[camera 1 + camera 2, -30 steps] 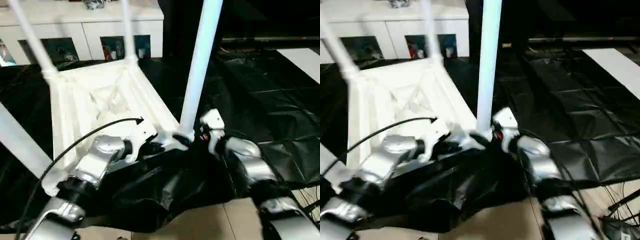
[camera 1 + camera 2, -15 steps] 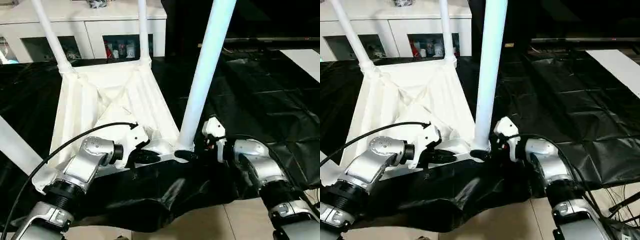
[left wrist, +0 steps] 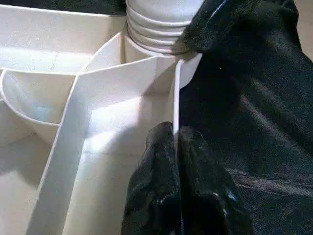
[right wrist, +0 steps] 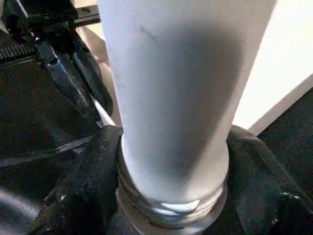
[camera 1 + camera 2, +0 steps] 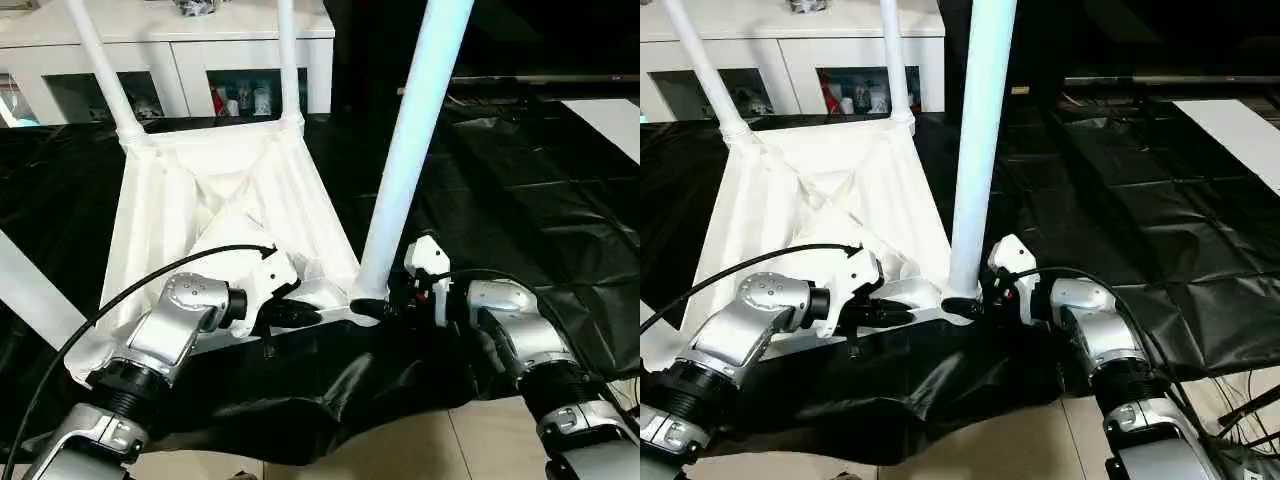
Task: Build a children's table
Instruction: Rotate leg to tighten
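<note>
— Four long white tubular legs, are they all standing in the white plastic tabletop?

— Yes. The top lies upside down on the black-draped work table, ribbed underside up, with a leg rising from each corner socket. The near right leg stands upright; two more rise at the far corners, and a fourth slants off at the near left.

— Where is the right gripper?

— At the base of the near right leg, one black finger on each side of the threaded foot, pressed against it, so it grasps the leg just above the socket.

— And the left gripper?

— Clenched on the tabletop's thin near rim, just left of that same socket; the rim's edge runs between its two fingertips.

— Anything behind?

— White cabinets with open shelves along the far wall.
</note>
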Motion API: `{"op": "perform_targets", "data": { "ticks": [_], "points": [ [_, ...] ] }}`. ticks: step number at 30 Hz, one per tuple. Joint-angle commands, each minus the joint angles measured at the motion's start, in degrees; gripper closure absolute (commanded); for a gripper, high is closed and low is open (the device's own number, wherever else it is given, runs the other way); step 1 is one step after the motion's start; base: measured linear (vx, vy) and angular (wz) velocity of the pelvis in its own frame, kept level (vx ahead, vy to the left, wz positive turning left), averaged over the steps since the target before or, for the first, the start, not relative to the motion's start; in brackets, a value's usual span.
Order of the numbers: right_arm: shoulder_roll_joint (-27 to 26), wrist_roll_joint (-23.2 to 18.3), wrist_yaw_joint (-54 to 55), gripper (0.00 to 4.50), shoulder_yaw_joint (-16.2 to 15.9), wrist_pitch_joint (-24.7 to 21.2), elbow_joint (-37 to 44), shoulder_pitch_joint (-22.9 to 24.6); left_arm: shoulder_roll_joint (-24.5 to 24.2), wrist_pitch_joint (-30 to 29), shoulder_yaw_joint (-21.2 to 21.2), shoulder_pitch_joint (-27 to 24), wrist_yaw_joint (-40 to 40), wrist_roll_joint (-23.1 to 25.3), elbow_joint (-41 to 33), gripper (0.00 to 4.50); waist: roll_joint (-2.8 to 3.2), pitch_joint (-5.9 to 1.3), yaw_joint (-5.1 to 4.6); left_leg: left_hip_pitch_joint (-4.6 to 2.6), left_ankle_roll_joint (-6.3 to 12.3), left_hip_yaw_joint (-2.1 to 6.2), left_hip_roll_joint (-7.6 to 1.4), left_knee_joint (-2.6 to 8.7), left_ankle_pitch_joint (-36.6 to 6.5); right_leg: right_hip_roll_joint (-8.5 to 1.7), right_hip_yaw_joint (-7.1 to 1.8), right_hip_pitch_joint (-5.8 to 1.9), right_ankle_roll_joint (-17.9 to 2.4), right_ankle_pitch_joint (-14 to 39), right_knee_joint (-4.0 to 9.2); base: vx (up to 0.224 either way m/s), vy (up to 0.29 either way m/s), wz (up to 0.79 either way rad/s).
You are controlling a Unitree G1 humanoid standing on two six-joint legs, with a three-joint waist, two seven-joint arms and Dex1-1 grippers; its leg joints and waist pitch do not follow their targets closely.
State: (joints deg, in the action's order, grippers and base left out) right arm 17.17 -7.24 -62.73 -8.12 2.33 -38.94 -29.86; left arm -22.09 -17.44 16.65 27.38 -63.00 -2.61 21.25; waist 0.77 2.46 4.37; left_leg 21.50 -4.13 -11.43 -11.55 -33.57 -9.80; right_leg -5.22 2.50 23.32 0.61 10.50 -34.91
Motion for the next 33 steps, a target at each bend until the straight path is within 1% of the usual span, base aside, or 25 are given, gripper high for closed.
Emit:
{"op": "perform_targets", "data": {
  "ticks": [1,2,3,4,5,6,7,8,10,12,13,14,15,17,18,20,21,23,24,25,27,29,31,32,33],
  "points": [
    [-1.29,0.49,3.39,1.80,0.26,-0.64,-0.62,0.39,0.90,-1.05,1.09,-0.30,0.74,0.21,1.68,4.50,-0.79,-3.10,-0.14,-0.67,2.92,0.71,-1.59,4.22,-15.21,-2.47,-1.83,-2.11,-12.77,14.92,4.37,0.000,0.000,0.00],
    [-2.74,1.14,7.32,1.80,0.77,-0.53,-1.93,0.40,1.75,-1.51,0.65,0.04,2.76,0.62,2.40,4.50,-0.73,-2.91,-0.34,-0.67,2.11,0.82,-1.48,4.43,-16.38,-2.51,-1.81,-2.06,-12.17,17.16,4.63,0.000,0.000,0.00],
    [-3.52,1.22,9.06,1.80,1.13,-0.56,-2.60,0.34,2.30,-1.83,0.35,0.30,3.99,0.83,2.93,4.50,-0.86,-2.78,-0.60,-0.69,1.43,0.95,-1.41,4.57,-17.75,-2.57,-1.75,-2.09,-11.41,19.74,4.88,0.000,0.000,0.00],
    [-5.36,0.82,12.33,1.80,2.12,-0.94,-3.69,0.15,3.26,-2.23,0.05,0.77,5.99,1.29,3.87,4.50,-0.82,-2.78,-0.75,-0.77,1.18,0.99,-1.40,4.59,-18.45,-2.62,-1.75,-2.03,-11.03,21.04,5.00,0.000,0.000,0.00],
    [-6.04,0.64,13.47,1.80,2.48,-1.06,-4.04,0.07,3.66,-2.34,-0.08,0.96,6.82,1.48,4.24,4.50,-0.78,-2.77,-0.99,-0.82,1.02,1.00,-1.38,4.58,-19.19,-2.65,-1.81,-1.84,-10.77,22.16,5.11,0.000,0.000,0.00],
    [-7.41,0.28,15.60,1.80,3.14,-1.19,-4.70,-0.12,4.52,-2.61,-0.37,1.35,8.48,1.75,4.98,4.50,-0.75,-2.65,-1.19,-0.98,0.59,1.13,-1.44,4.70,-20.32,-2.65,-1.78,-1.73,-10.21,24.00,5.37,0.000,0.000,0.00],
    [-8.86,-0.14,17.87,1.80,3.88,-1.33,-5.33,-0.35,5.39,-2.81,-0.61,1.76,10.13,2.05,5.69,4.50,-0.83,-2.63,-1.32,-0.96,0.34,1.21,-1.35,4.72,-21.02,-2.67,-1.75,-1.73,-9.69,25.32,5.52,0.000,0.000,0.00],
    [-10.22,-0.55,20.11,1.80,4.61,-1.56,-5.89,-0.59,6.19,-2.91,-0.80,2.17,11.73,2.42,6.35,4.50,-0.76,-2.60,-1.40,-1.09,0.15,1.30,-1.40,4.79,-21.67,-2.76,-1.76,-1.58,-9.31,26.49,5.68,0.000,0.000,0.00],
    [-11.80,-0.59,23.56,1.80,5.46,-1.29,-6.88,-1.06,7.38,-3.42,-1.41,2.91,14.54,2.84,7.49,4.50,-0.77,-2.59,-1.51,-1.12,0.01,1.33,-1.36,4.82,-22.07,-2.70,-1.74,-1.48,-8.74,27.23,5.83,0.000,0.000,0.00],
    [-14.97,0.74,34.68,1.80,7.30,-0.55,-11.04,-3.01,10.28,-4.59,-2.82,4.47,20.37,3.25,9.54,4.50,-0.68,-2.59,-1.81,-1.17,-0.73,1.44,-1.28,4.85,-22.44,-2.75,-1.67,-1.31,-8.61,28.02,5.87,0.000,0.000,0.00],
    [-15.92,1.01,38.51,1.80,8.10,-0.37,-12.56,-3.72,11.19,-4.77,-3.14,4.92,21.95,3.40,10.16,4.50,-0.81,-2.60,-2.01,-1.09,-0.77,1.40,-1.22,4.85,-22.49,-2.70,-1.64,-1.32,-8.59,27.98,5.86,0.000,0.000,0.00],
    [-15.92,1.01,38.51,1.80,8.10,-0.37,-12.56,-3.72,11.19,-4.77,-3.14,4.92,21.95,3.40,10.16,4.50,-0.77,-2.51,-2.14,-1.04,-0.84,1.48,-1.19,4.89,-22.71,-2.70,-1.58,-1.31,-8.46,28.43,5.93,0.000,0.000,0.00],
    [-16.96,1.45,42.49,1.80,8.73,-0.46,-14.67,-4.78,12.53,-4.96,-3.44,5.43,23.93,3.60,10.95,4.50,-0.95,-2.61,-2.20,-1.21,-0.54,1.43,-1.16,4.79,-23.27,-2.70,-1.57,-1.17,-7.98,28.88,6.17,0.000,0.000,0.00],
    [-17.11,2.12,43.47,1.80,8.66,0.26,-15.16,-5.12,12.73,-4.67,-3.10,5.44,23.85,3.85,11.03,4.50,-0.85,-2.65,-2.21,-1.14,-0.33,1.47,-1.19,4.80,-23.27,-2.70,-1.61,-1.15,-8.01,28.28,6.10,0.000,0.000,0.00],
    [-17.21,2.52,44.18,1.80,8.74,0.82,-15.47,-5.36,12.81,-4.46,-2.85,5.42,23.73,3.99,11.04,4.50,-0.85,-2.73,-2.17,-0.97,0.00,1.41,-1.20,4.81,-22.81,-2.74,-1.65,-1.28,-8.00,27.15,6.05,0.000,0.000,0.00],
    [-17.62,2.36,43.89,1.80,9.27,2.19,-15.43,-5.69,12.73,-3.65,-2.12,5.15,22.78,4.23,10.72,4.50,-0.92,-2.78,-2.17,-0.80,0.47,1.30,-1.20,4.84,-22.00,-2.60,-1.68,-1.39,-8.46,24.76,5.85,0.000,0.000,0.00],
    [-17.66,2.28,43.01,1.80,9.20,2.65,-15.07,-5.57,12.68,-3.67,-2.03,5.03,22.55,4.21,10.54,4.50,-0.89,-2.84,-2.08,-0.79,0.85,1.19,-1.26,4.80,-21.36,-2.55,-1.74,-1.45,-9.09,22.68,5.66,0.000,0.000,0.00],
    [-17.86,1.60,39.95,1.80,8.97,3.61,-14.31,-5.14,12.36,-3.25,-1.80,4.77,21.59,4.14,10.26,4.50,-0.90,-2.82,-2.04,-0.71,1.21,1.14,-1.27,4.83,-21.10,-2.55,-1.74,-1.56,-9.56,21.87,5.58,0.000,0.000,0.00],
    [-17.94,0.90,38.34,1.24,9.18,4.46,-13.89,-4.95,12.00,-3.15,-1.58,4.53,20.75,4.14,9.96,4.50,-0.97,-2.84,-2.00,-0.71,1.41,1.09,-1.30,4.79,-20.80,-2.60,-1.77,-1.62,-9.72,21.46,5.54,0.000,0.000,0.00],
    [-17.95,0.66,38.13,1.10,9.37,4.79,-13.85,-4.98,11.89,-3.27,-1.52,4.46,20.58,4.18,9.86,4.50,-0.97,-2.84,-2.00,-0.71,1.41,1.09,-1.30,4.79,-20.80,-2.60,-1.77,-1.62,-9.72,21.46,5.54,0.000,0.000,0.00],
    [-17.33,0.94,37.56,1.10,9.11,5.61,-13.92,-5.21,11.59,-3.47,-1.50,4.32,20.39,4.23,9.75,4.50,-0.92,-2.80,-1.99,-0.67,1.72,1.08,-1.31,4.82,-20.44,-2.59,-1.77,-1.68,-10.02,21.28,5.50,0.000,0.000,0.00],
    [-15.59,0.69,35.41,0.75,9.18,5.85,-13.48,-5.65,10.74,-3.33,-1.31,3.90,19.29,4.18,9.26,4.50,-0.93,-2.88,-1.90,-0.73,1.78,1.05,-1.33,4.80,-19.85,-2.64,-1.77,-1.77,-10.18,21.03,5.50,0.000,0.000,0.00],
    [-15.00,0.53,34.68,0.68,9.31,5.86,-13.36,-5.80,10.49,-3.32,-1.29,3.76,18.99,4.15,9.05,4.50,-0.97,-2.85,-1.84,-0.68,2.05,0.96,-1.37,4.76,-19.24,-2.55,-1.77,-1.81,-10.56,19.91,5.40,0.000,0.000,0.00],
    [-13.35,0.85,32.55,0.59,8.92,6.16,-12.81,-5.93,9.78,-3.29,-1.10,3.36,17.77,3.96,8.34,4.50,-1.10,-2.83,-1.86,-0.64,2.18,0.88,-1.34,4.73,-18.88,-2.58,-1.81,-1.82,-10.70,19.88,5.41,0.000,0.000,0.00],
    [-10.28,1.81,27.57,0.47,7.72,6.49,-11.55,-5.81,8.51,-2.69,-0.94,2.74,15.79,3.67,7.36,4.50,-1.08,-2.98,-1.70,-0.53,2.55,0.96,-1.43,4.66,-17.92,-2.61,-1.69,-2.13,-10.98,19.06,5.23,0.000,0.000,0.00]
  ]
}}
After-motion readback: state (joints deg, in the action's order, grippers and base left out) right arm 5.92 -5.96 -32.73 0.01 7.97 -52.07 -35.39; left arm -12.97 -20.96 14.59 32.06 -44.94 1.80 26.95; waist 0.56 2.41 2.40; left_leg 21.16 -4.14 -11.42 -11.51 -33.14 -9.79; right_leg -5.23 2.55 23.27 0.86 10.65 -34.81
